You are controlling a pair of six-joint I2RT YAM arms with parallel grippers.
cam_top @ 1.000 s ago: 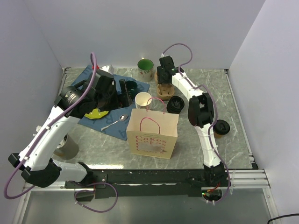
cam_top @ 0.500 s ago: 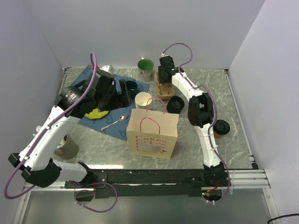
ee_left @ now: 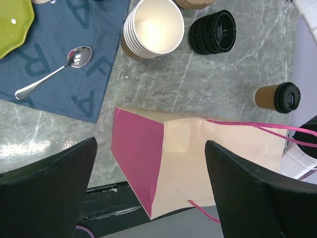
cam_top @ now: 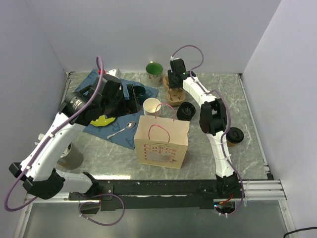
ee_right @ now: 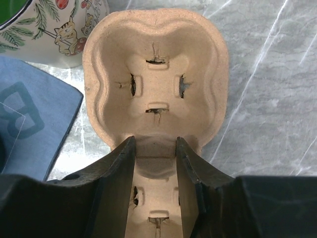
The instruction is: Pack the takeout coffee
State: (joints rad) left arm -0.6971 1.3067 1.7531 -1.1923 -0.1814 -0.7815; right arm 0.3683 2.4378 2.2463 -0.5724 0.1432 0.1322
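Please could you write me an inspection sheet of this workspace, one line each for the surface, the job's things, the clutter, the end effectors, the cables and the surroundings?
Surface: grey marbled table, a blue cloth on its left part.
Job's things: lidded coffee cup upright at the right, untouched; paper bag upright in the middle, open; cup carrier.
Clutter: stack of paper cups, stack of black lids, mug, spoon, green plate.
End effectors: left end effector open, empty, above the bag; right end effector astride the carrier's middle ridge, grip uncertain.
Cables: purple cables loop above both arms.
Surroundings: white walls on three sides.
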